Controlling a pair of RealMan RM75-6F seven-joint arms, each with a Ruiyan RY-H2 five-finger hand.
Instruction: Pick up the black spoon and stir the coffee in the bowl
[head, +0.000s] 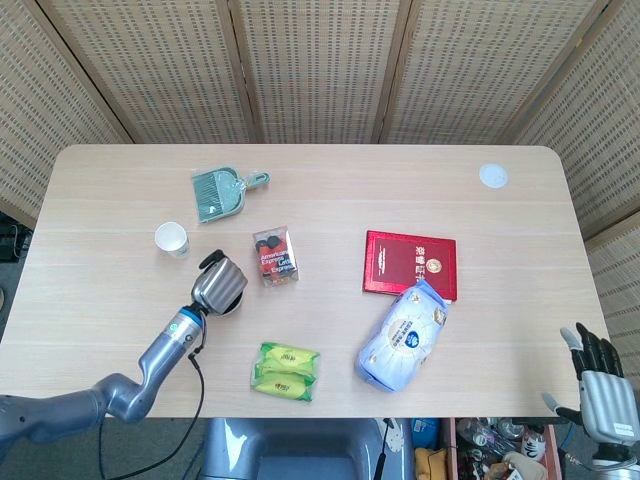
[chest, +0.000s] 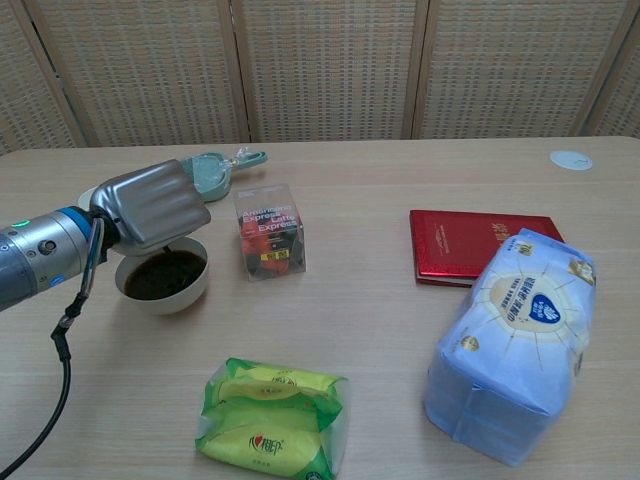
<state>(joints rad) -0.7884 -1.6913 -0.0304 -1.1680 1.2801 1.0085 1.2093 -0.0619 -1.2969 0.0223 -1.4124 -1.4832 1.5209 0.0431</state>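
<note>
The left hand (chest: 150, 207) hangs directly over the bowl (chest: 160, 284) at the left of the chest view, its silver back turned to the camera and its fingers folded down out of sight. The black spoon cannot be made out for certain in either view; only a thin dark sliver shows under the hand, dropping toward the coffee (chest: 163, 274), and that may be its stem. So whether the hand is grasping the spoon cannot be told from these pictures, though its pose above the bowl suggests that it is.

The relation that matters is vertical: the bowl sits straight beneath the hand, and the coffee's surface is just below its lower edge. If the sliver is the spoon, its long axis runs steeply downward from the hand into the liquid, so the stirring would be a small circling of the wrist within the rim, not a reach sideways. In the head view the hand (head: 219, 284) covers most of the bowl (head: 233, 305), in the left-centre of the frame.

The right hand (head: 602, 384) sits at the lower right corner of the head view, over the table's near right corner, fingers apart and holding nothing. It is well apart from the bowl, so the left hand is plainly the nearer one.
</note>
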